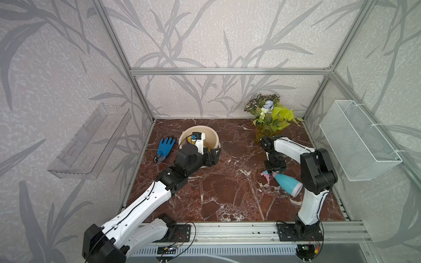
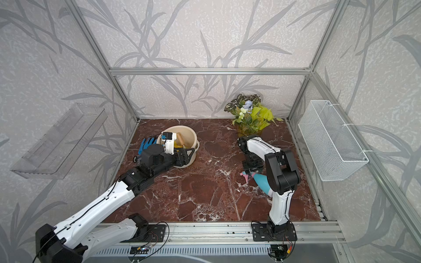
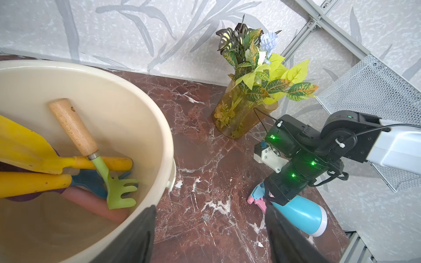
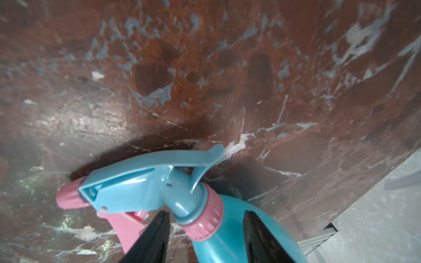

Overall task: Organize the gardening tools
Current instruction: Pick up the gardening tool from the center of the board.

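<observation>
On the right side of the tabletop (image 1: 227, 182) the light-blue-and-pink spray bottle (image 4: 141, 184) lies on its side, nozzle pointing toward the middle, base toward the arm's own column. Right hand (image 4: 205, 214) sits low over it, fingers straddling the pink collar and shoulder. Whether the pads actually press cannot be told, since one finger shows a sliver of gap at the collar.

Left hand (image 3: 210, 206) is spread wide and holds nothing, parked at the near rim of the cream bucket (image 3: 159, 127), with one finger right against the wall. Inside the bucket are the green rake (image 3: 118, 189) with its wooden handle leaning on the wall, the yellow scoop (image 3: 27, 145), the blue fork (image 3: 91, 182) and a pink handle (image 3: 95, 205) underneath. The blue glove (image 1: 165, 146) lies just beside the bucket on the tabletop.

Risks, as judged:
- A hold at the neck puts the heavy body far out, so the bottle may swing down or twist out on the lift.
- The tapered, smooth shoulder may let the fingers slide toward the trigger and squeeze it.
- The white mesh basket (image 1: 360, 141) on the wall is the likely target. It hangs high and close to the arm, so the bottle base could clip its rim.
- The left finger touching the bucket could shove or tip it if that arm moves sideways.
</observation>
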`<state>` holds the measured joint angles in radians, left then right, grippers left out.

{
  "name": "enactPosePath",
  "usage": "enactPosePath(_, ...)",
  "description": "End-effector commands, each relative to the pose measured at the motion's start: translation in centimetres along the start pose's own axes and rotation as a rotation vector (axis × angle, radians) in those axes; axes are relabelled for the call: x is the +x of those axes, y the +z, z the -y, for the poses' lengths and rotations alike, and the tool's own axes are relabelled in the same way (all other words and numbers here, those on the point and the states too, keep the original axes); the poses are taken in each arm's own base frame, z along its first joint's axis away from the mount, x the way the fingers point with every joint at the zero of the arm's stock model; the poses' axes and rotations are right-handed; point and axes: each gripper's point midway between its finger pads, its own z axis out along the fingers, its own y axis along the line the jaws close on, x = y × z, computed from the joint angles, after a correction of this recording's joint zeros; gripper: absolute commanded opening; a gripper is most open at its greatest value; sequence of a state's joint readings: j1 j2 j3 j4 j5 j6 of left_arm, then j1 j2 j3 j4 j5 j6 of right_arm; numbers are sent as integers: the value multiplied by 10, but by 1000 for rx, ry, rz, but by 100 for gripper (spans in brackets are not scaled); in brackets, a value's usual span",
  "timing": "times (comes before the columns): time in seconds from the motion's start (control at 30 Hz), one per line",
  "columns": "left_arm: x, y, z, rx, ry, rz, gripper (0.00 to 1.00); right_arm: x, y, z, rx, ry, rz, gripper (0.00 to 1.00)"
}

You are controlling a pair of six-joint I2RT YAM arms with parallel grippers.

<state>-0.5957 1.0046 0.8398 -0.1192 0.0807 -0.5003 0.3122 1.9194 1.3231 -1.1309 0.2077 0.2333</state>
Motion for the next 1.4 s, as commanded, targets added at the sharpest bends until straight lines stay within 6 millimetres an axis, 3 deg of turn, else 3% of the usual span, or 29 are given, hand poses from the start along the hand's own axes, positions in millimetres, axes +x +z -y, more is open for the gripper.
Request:
enactPosePath(0.0, -8, -5, 6, 18, 12, 23, 77, 3, 6, -1, 2, -16, -38, 56)
enactPosePath(0.3, -8, -6, 4, 9, 8, 27, 77, 0, 23, -12, -34, -33, -71, 55)
enactPosePath(0.7, -9, -2, 5, 4, 2, 22, 77, -11, 9, -35, -172, -30, -8, 29)
enactPosePath(0.83, -10, 1, 5, 2, 3, 19, 77, -19, -10, -39, -188, -34, 73, 25)
enactPosePath(1.13, -9, 10, 7, 9, -8, -3, 77, -41, -73, -56, -205, -98, 393, 23)
enactPosePath(1.37, -13, 20, 20, 49, -7, -38, 77, -41, -138, -82, -230, -175, 733, 22)
